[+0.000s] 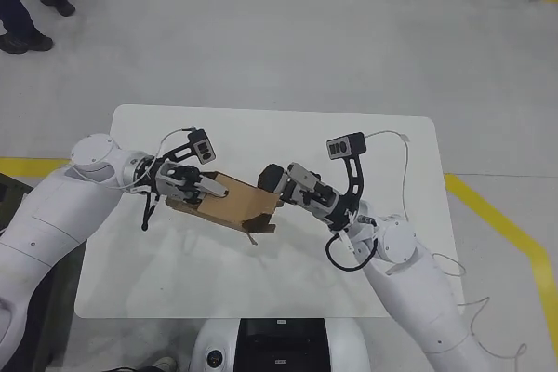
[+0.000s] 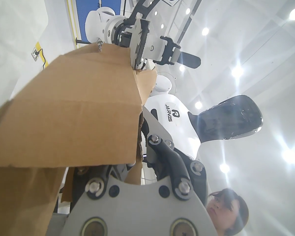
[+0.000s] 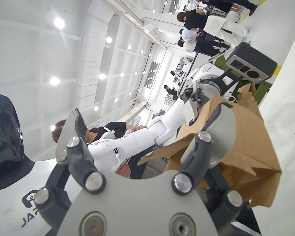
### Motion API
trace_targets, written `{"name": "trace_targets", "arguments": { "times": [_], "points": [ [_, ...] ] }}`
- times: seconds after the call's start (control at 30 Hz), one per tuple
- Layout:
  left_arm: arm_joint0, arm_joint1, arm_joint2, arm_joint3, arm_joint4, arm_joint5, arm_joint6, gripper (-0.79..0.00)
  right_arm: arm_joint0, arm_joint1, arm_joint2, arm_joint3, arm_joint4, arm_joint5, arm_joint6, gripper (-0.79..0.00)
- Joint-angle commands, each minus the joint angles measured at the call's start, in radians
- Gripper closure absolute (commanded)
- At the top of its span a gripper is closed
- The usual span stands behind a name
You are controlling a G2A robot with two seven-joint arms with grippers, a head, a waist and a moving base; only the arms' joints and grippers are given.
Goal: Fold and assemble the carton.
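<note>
Left pincer (image 1: 203, 186) seems clamped on the left end wall of the carton (image 1: 228, 203), though cardboard hides one side of that grip. Right pincer (image 1: 277, 184) stands spread wide at the carton's right end, with one finger (image 3: 223, 124) lying against the brown board and the other clear of it. The half-formed carton is at the middle of the desk (image 1: 288, 279), between the two arms, with a loose flap (image 1: 254, 228) at its near right corner. The step looks like flap-folding. The left should anchor firmly while the right presses along the crease with the flat of its finger, not against the ragged edge. No print is legible on the carton's faces.
</note>
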Motion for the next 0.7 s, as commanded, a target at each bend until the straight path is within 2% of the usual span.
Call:
{"name": "trace_targets", "arguments": {
  "times": [0.0,0.3,0.67],
  "points": [
    [-0.002,0.002,0.004,0.004,-0.004,-0.005,0.0,0.0,0.001,-0.001,0.003,0.002,0.004,-0.008,-0.009,-0.785],
    [-0.013,0.005,0.006,0.065,-0.051,-0.036,0.0,0.0,-0.031,0.005,0.031,-0.04,0.011,-0.02,0.001,-0.785],
    [-0.017,0.003,0.007,0.083,-0.079,-0.053,0.0,0.0,-0.075,0.01,0.016,-0.071,-0.003,-0.007,0.024,-0.785]
  ]
}}
